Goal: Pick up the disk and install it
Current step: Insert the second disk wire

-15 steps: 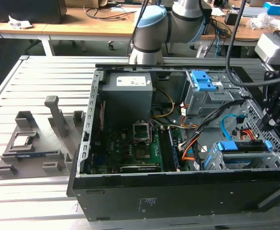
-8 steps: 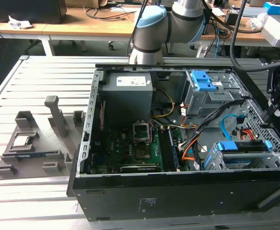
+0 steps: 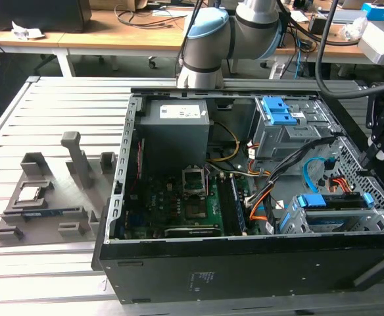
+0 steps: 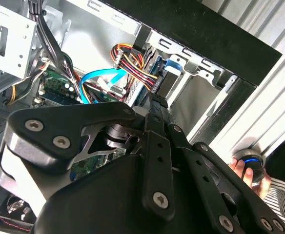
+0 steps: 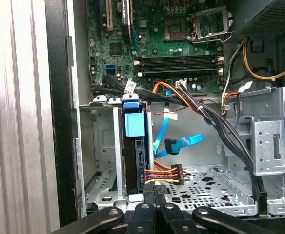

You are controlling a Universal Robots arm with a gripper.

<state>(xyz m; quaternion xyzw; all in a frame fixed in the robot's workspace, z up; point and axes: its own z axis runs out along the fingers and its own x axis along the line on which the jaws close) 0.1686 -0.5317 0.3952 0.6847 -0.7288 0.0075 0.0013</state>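
The disk (image 3: 330, 201), edged by its blue carrier frame, stands on edge in a slot of the grey drive cage (image 3: 297, 220) at the near corner of the open computer case, on the exterior view's right. In the first wrist view its blue tab (image 5: 134, 124) and dark edge show between the cage walls. My gripper (image 3: 364, 163) hangs just above the disk's outer end, its black fingers pressed together and shut with nothing visible between them. Both wrist views show the gripper (image 5: 157, 190) (image 4: 157, 100) close to the disk (image 4: 169, 73); whether they touch is unclear.
A loose blue data cable (image 5: 181, 144) and a red-yellow-black power plug (image 5: 169, 174) lie beside the disk's slot. Black cable bundles (image 3: 297, 161) cross the case. The grey power supply (image 3: 175, 125) and blue-latched upper cage (image 3: 277, 112) sit behind. A person's hand (image 4: 245, 170) is outside the case.
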